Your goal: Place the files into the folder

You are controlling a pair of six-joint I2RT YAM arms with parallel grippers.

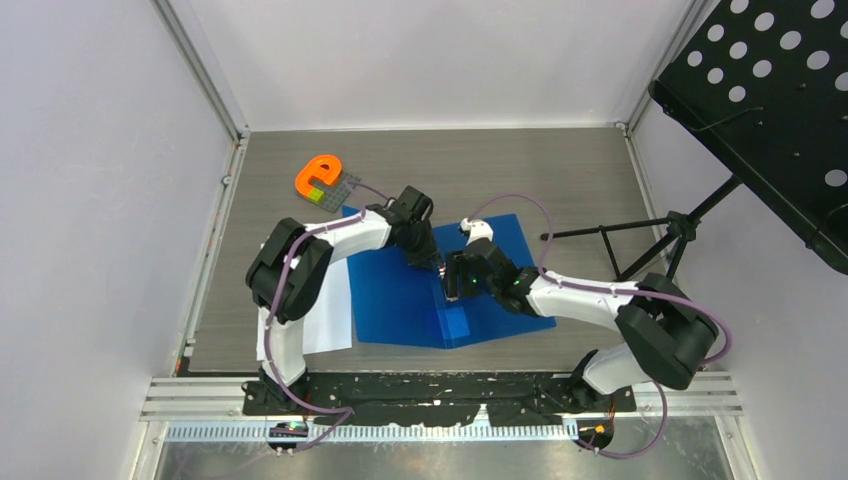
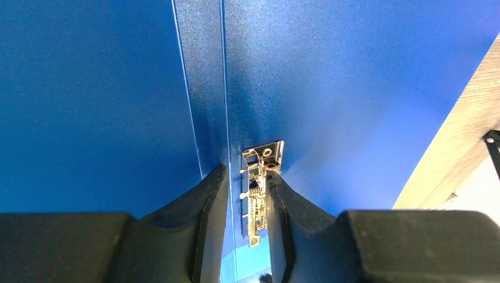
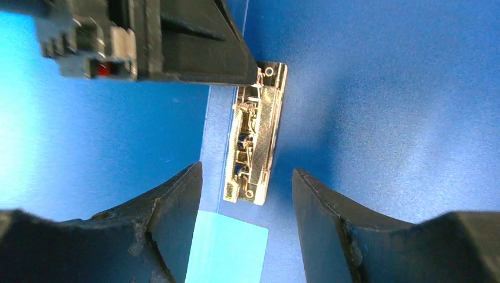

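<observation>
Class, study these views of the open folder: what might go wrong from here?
The left pincer and right pincer crowd the metal clip and may collide. The left pincer only loosely flanks the clip, which may slip free. The files lie beneath the left arm, beside the folder, and might shift.

Two arms, white tubes with fat black joints: left arm (image 1: 350,233), right arm (image 1: 578,295). Thin purple cables (image 1: 522,198) looped along both. Flat black base plate (image 1: 440,398) at the near edge. Black pointy fingers on left gripper (image 2: 247,177) and right gripper (image 3: 247,171), scratched on the right one.
</observation>
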